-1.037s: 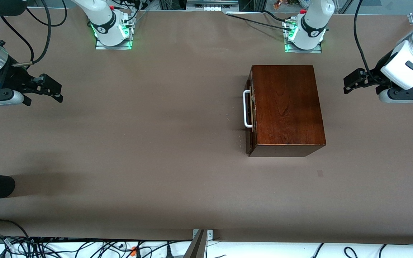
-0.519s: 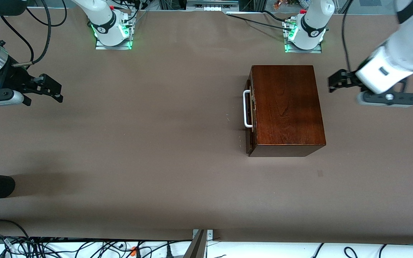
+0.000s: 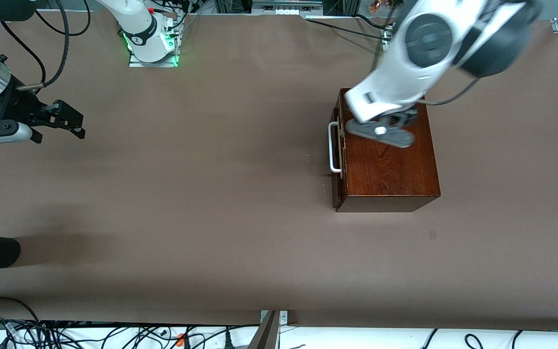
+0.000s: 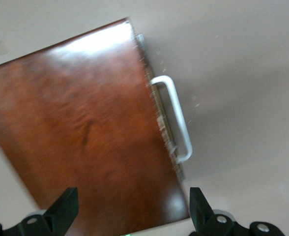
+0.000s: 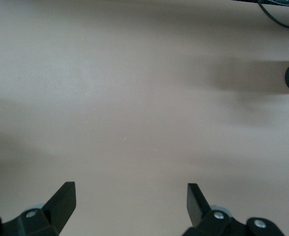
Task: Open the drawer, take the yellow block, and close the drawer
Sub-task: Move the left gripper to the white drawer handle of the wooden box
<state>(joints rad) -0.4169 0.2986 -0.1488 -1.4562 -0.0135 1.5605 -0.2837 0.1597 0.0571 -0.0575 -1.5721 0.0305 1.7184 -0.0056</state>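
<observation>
The drawer [image 3: 337, 155] is shut in its wooden box [image 3: 388, 160], so the yellow block is not visible. Its white handle [image 3: 333, 148] runs along the face toward the right arm's end. The left gripper [image 4: 132, 209], fingers spread, hangs over the box top, near the handle. The right gripper [image 5: 130, 204], also spread, waits well apart over the bare table [image 3: 187, 194].

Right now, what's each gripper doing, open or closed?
Left gripper: open, empty, over the wooden box.
Right gripper: open, empty, waiting over bare table.

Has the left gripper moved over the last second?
Yes. The left gripper has swung in from the left arm's end of the table and is now over the wooden box, which stayed put.
</observation>
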